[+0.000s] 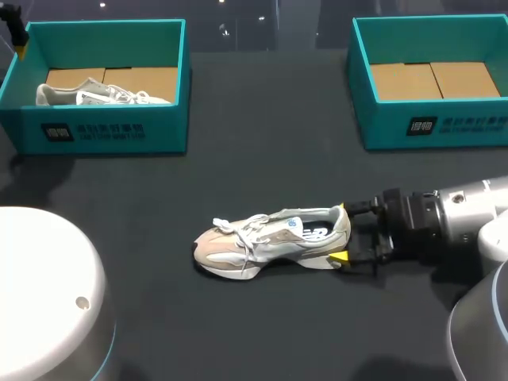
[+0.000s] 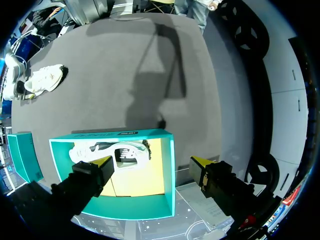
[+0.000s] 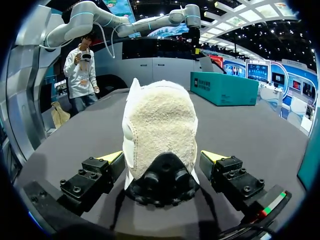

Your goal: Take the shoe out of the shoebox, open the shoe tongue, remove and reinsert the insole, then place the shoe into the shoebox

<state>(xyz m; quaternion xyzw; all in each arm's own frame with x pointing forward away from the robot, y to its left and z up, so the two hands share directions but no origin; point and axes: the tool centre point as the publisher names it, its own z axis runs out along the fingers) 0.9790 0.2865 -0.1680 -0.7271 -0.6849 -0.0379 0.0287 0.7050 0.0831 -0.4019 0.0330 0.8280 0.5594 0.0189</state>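
1. Dark grey worktop (image 1: 262, 143), with two teal boxes along its far edge.
2. The shoe (image 1: 270, 242) stands on its sole mid-worktop, lying side to side, toe to my left. Its heel sits at the right gripper (image 1: 341, 232), fingers spread either side of it.
3. The left box (image 1: 103, 131) holds a second shoe (image 1: 95, 94); the left gripper (image 2: 152, 161) hovers above, fingers wide apart. The right box (image 1: 444, 127) shows its cardboard floor.

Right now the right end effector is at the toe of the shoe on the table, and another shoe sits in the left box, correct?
Not the toe: the head view shows the right end effector at the heel of the shoe on the table. Another shoe does sit in the left box.
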